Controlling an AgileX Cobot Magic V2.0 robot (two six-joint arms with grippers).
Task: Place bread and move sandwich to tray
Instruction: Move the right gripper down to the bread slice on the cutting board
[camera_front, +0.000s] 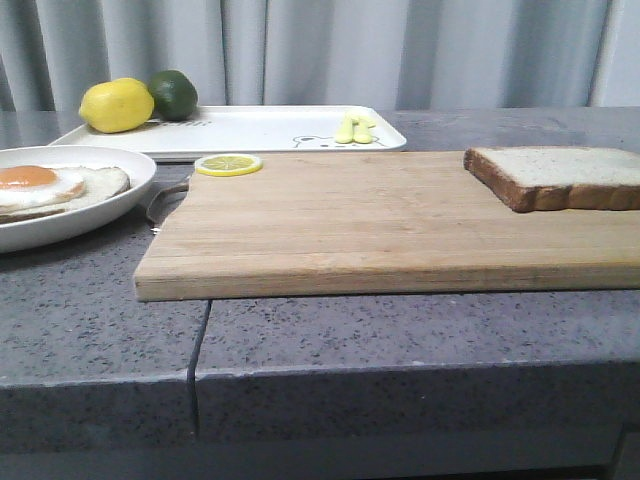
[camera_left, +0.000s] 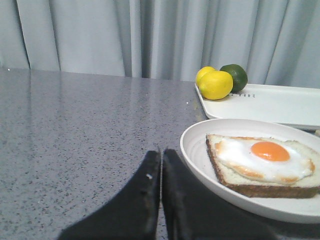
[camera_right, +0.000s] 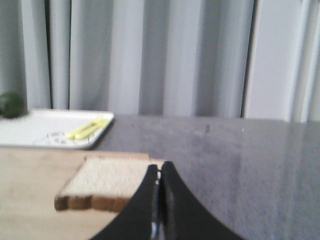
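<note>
While both grippers are sitting with jaws pressed together and empty, we are seeing the bread (camera_front: 556, 177) lying on the cutting board's (camera_front: 380, 225) far right corner and the sandwich (camera_left: 262, 164) resting in its white dish (camera_left: 200, 161) — near the tray (camera_front: 270, 128). We are judging that the left gripper (camera_left: 161, 152) risks nudging the dish, the right gripper (camera_right: 159, 172) crushing the soft slice. Neither arm is showing in the front view — the bread there is running off the edge.
</note>
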